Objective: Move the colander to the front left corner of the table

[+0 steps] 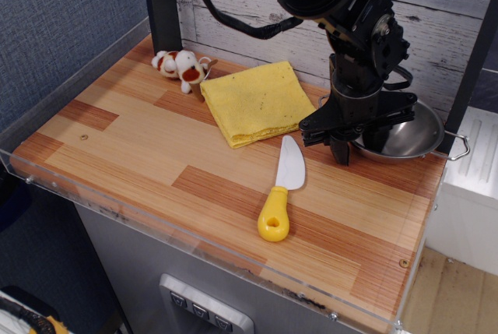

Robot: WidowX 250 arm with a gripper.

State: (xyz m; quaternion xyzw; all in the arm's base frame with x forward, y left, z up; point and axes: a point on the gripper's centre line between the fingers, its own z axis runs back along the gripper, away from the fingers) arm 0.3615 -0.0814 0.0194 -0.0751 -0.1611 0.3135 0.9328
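- Nearest me lies the knife (280,194), yellow handle toward the front edge of the table (117,155), no part of this job
- My gripper (359,139) straddles the colander's near-left rim, fingers (340,149) spread, nothing clamped yet
- The colander (405,138) sits at the back right: thin steel, I'd guess light, rigid, slippery (pinch the rim wall, not the wire loops)

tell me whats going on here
A single robot arm has its tool down at the near-left rim of the colander, which sits at the back right of the table. One finger is outside the rim and the other over the bowl; whether they have closed on it is unclear. A yellow cloth, a yellow-handled knife and a small toy dog lie untouched.
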